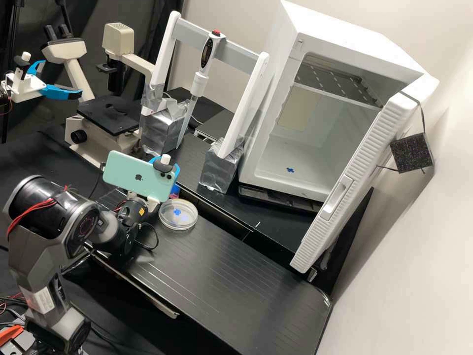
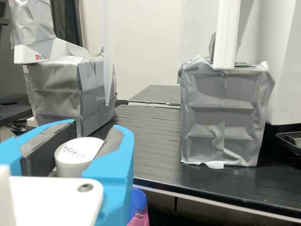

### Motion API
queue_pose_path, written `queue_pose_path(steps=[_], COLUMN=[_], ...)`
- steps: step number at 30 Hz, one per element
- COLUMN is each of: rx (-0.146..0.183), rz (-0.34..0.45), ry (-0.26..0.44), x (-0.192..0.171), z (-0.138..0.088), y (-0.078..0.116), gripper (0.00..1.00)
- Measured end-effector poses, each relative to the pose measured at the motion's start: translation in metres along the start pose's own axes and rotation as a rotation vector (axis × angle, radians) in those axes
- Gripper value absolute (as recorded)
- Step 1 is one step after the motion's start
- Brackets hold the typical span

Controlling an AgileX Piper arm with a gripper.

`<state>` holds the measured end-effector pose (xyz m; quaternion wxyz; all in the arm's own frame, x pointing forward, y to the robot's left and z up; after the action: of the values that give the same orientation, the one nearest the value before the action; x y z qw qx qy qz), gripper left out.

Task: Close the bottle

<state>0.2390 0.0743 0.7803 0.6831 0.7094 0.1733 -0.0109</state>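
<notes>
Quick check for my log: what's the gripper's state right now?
Gripper: closed on a round white cap with handwriting on top, held between its two finger pads.

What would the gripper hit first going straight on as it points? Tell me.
Probably the hanging pipette's lower end, which lies roughly ahead of the gripper, between the silver-wrapped blocks. Depth is unclear, so it might just slip past.
</notes>
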Motion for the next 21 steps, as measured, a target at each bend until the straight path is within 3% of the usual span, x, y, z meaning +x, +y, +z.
queue_pose_path(steps=[21], rx=[-0.004], rz=[0.008], ry=[0.020], x=[0.0058], z=[-0.0071], y=[0.0043], gripper=[0.00])
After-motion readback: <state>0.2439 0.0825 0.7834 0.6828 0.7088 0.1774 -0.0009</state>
